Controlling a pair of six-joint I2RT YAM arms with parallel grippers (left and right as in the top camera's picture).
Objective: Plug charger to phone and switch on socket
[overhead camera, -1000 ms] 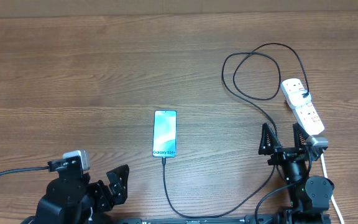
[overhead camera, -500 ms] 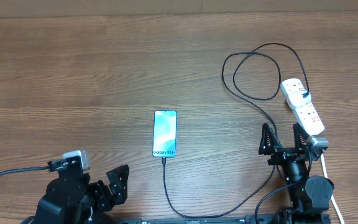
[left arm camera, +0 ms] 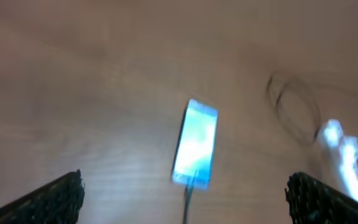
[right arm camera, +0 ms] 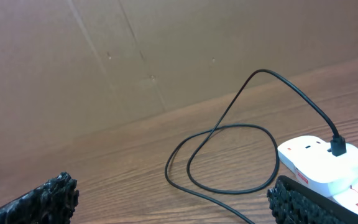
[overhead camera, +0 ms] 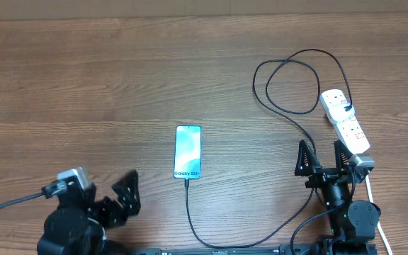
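- Your left end effector [overhead camera: 121, 200] sits at the near-left edge of the tabletop [overhead camera: 83, 85]. Its fingers are spread wide apart with nothing between them.
- Your left wrist view is blurred. You only get the two fingertips [left arm camera: 55, 198] in the bottom corners, with the phone farther out between them.
- Your right end effector [overhead camera: 321, 157] is at the near right. Its fingers are wide apart and empty, and it points toward the far edge. Its right finger is just beside the near end of the socket.
- The phone [overhead camera: 188, 152] lies flat and screen up near the middle of the tabletop. Its long axis runs away from you, and the "Galaxy S24+" text is at the near short edge.
- One end of the charger [overhead camera: 187, 202] meets the phone's near short edge. You can't tell from overhead whether the tip is fully seated.
- From the phone the cable runs to the near edge, curves right past the right arm's base, then heads out and makes a loop beyond the right end effector.
- The cable ends at a black plug [overhead camera: 347, 108] seated in a white adapter on the socket.
- The socket [overhead camera: 346, 122] is a white power strip at the far right, lying at an angle with red switch marks along it. You can't tell the switch position.
- A white cord [overhead camera: 383, 230] leaves the strip's near end and runs alongside the right arm.
- Your right wrist view shows the cable loop lying on the wood, the plug in the adapter, and a cardboard panel [right arm camera: 166, 50] behind.
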